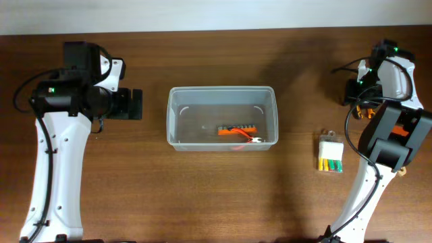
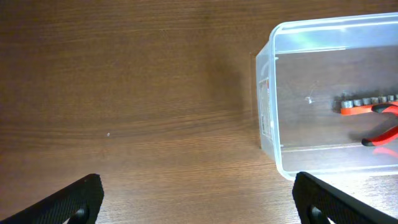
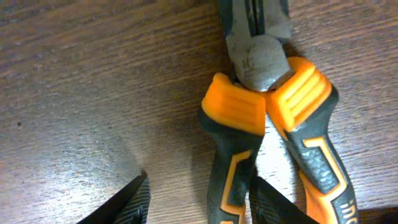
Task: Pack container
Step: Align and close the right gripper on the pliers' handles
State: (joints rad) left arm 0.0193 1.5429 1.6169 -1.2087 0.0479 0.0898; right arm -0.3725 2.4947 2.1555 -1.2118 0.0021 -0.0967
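The container (image 1: 173, 120) is a clear plastic tub at the table's middle, also at the right of the left wrist view (image 2: 268, 93). It holds an orange strip of sockets (image 1: 236, 128) and red-handled pliers (image 1: 254, 138). My left gripper (image 2: 199, 202) (image 1: 133, 104) is open and empty over bare wood, left of the tub. My right gripper (image 3: 199, 202) is open, low over the table at the far right (image 1: 364, 101). Its fingers straddle one handle of orange-and-black pliers (image 3: 261, 68) that lie flat on the wood.
A small clear case of yellow-green bits (image 1: 331, 154) lies right of the tub, near the right arm. The table's back edge meets a white wall at the top of the overhead view.
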